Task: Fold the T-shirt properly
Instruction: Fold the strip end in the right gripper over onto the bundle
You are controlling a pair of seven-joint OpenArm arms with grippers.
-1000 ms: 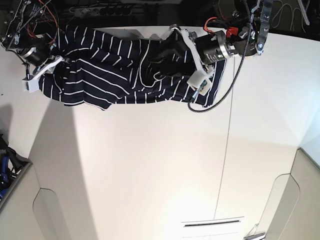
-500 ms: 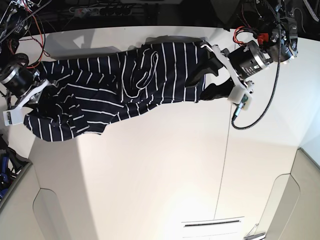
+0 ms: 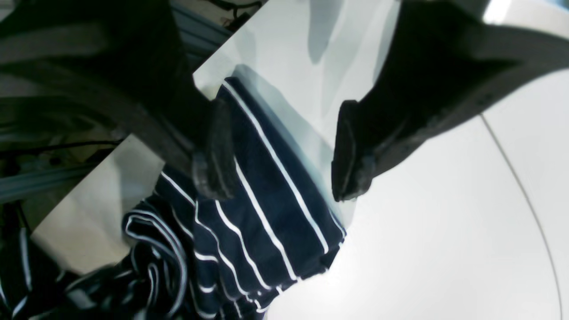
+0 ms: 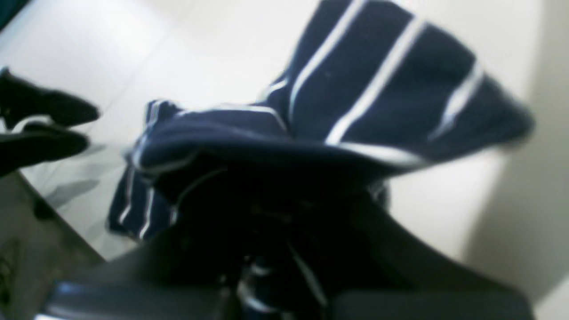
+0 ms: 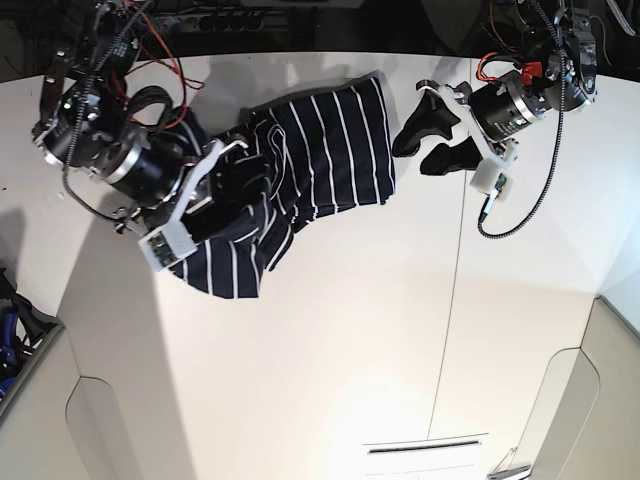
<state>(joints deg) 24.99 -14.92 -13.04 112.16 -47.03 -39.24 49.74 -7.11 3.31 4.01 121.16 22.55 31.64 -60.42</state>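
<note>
The T-shirt (image 5: 330, 150), dark navy with thin white stripes, lies bunched at the table's far middle, one part flat and the rest gathered to its left. My right gripper (image 5: 222, 188) is shut on the T-shirt, its fingers buried in the gathered cloth. In the right wrist view the striped T-shirt (image 4: 378, 89) drapes over the gripper and hides it. My left gripper (image 5: 428, 142) stands open just right of the shirt's edge, holding nothing. In the left wrist view its open fingers (image 3: 213, 155) hover above a corner of the T-shirt (image 3: 253, 222).
The white table (image 5: 330, 330) has a thin seam (image 5: 452, 300) running front to back. Black cables and a dark gap lie beyond the far edge (image 5: 250, 20). A slotted plate (image 5: 425, 447) sits near the front. Blue gear (image 5: 8, 335) sits at the left edge.
My right arm has swung toward the middle, dragging its side of the shirt inward so the cloth bunches narrower. The left gripper, earlier at the shirt's right edge, now stands clear of it.
</note>
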